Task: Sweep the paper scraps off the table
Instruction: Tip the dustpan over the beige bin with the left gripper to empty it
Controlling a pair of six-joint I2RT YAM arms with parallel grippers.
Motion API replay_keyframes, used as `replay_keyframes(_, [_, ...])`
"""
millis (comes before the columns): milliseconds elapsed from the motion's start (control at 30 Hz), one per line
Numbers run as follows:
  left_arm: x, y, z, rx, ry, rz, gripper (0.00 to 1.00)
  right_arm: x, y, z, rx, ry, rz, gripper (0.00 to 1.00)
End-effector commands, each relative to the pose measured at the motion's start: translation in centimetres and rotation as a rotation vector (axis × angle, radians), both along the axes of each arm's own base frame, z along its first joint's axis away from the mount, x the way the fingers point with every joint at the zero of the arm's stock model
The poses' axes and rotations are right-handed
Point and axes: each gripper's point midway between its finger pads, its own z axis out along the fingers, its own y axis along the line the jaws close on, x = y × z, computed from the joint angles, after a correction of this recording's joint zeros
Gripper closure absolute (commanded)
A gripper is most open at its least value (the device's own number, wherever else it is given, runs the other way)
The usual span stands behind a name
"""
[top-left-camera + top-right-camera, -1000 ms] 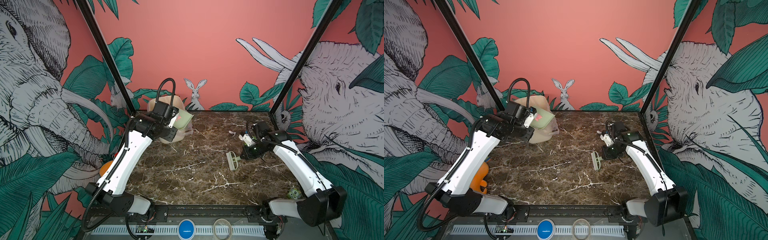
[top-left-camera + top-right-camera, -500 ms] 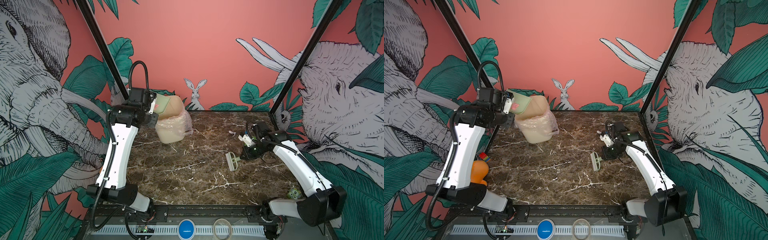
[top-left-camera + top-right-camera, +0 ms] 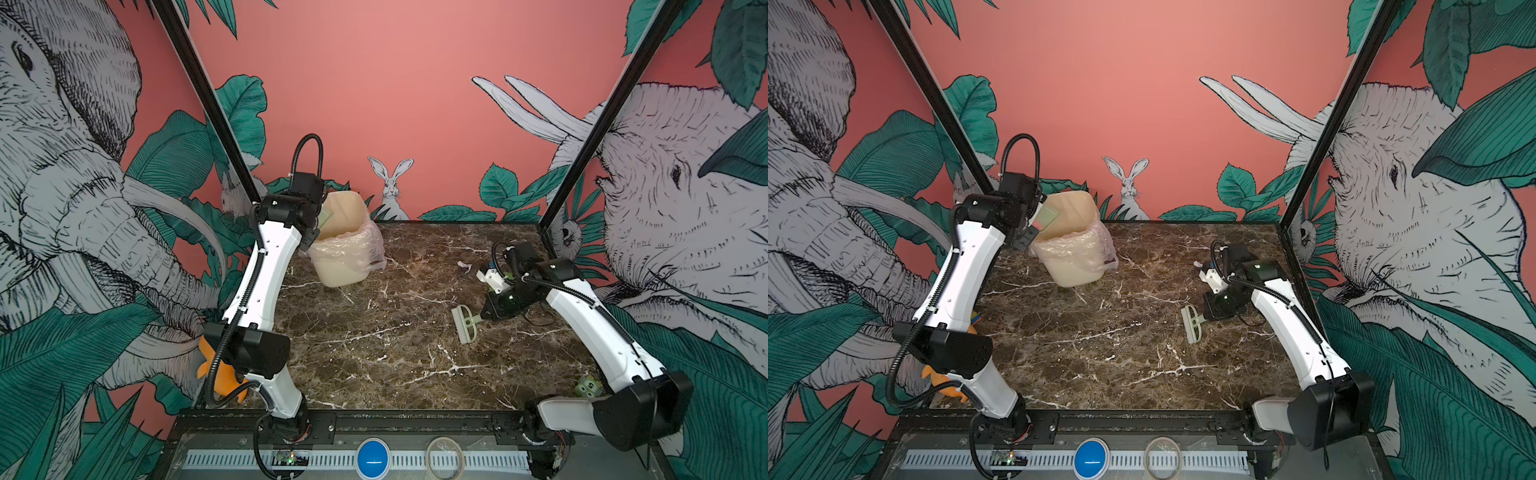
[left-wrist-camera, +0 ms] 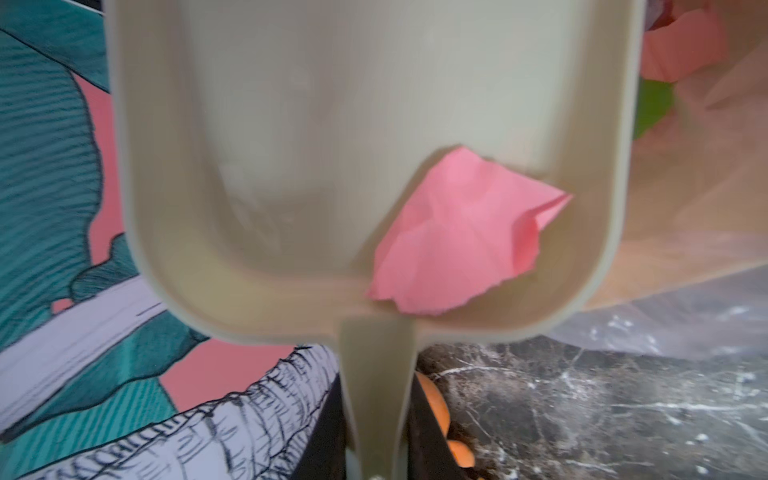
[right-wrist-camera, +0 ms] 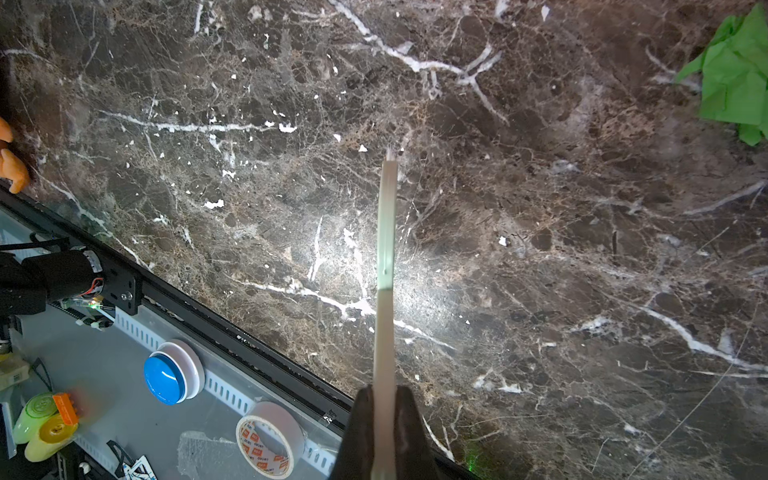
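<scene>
- Emptying step: my left claw (image 3: 1030, 227) grips the dustpan (image 4: 374, 124) at the far-left bin (image 3: 349, 266), pink scrap (image 4: 457, 237) inside.
- My right claw (image 5: 384, 432) clenches the brush (image 3: 465, 324).
- Next: tip steeper; white scrap (image 3: 464, 265) and green scrap (image 5: 735, 75) wait on the worktop (image 3: 374, 353).

Two slim arms: white shells, black joints

The left arm (image 3: 266, 282) and the right arm (image 3: 590, 328) both have long white covers with rounded edges, and between them are bulky black joint housings (image 3: 253, 349). A black ribbed hose (image 3: 309, 136) forms a loop at the left wrist. A second hose loop (image 3: 211, 374) runs beside the lower joint and is fixed to the white cover with pale ties. The right arm carries a thin black cable (image 3: 582, 296) along its upper cover, a white block (image 3: 492, 280) near the wrist and a small green light (image 3: 510, 297). The right tool (image 5: 384, 395) has matte black fingers (image 5: 359, 432).
</scene>
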Motion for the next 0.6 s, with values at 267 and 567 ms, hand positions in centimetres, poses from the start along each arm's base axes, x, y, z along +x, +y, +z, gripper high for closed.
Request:
replay_keyframes(267, [1.6, 0.2, 3.6, 0.473, -0.071, -0.091, 0.87, 0.1, 0.3, 0.5, 0.015, 0.009, 0.029, 1.00])
replay_keyframes(567, [1.9, -1.5, 5.2, 0.693, -0.135, -0.200, 0.85, 0.2, 1.0, 0.6, 0.050, 0.009, 0.046, 1.00])
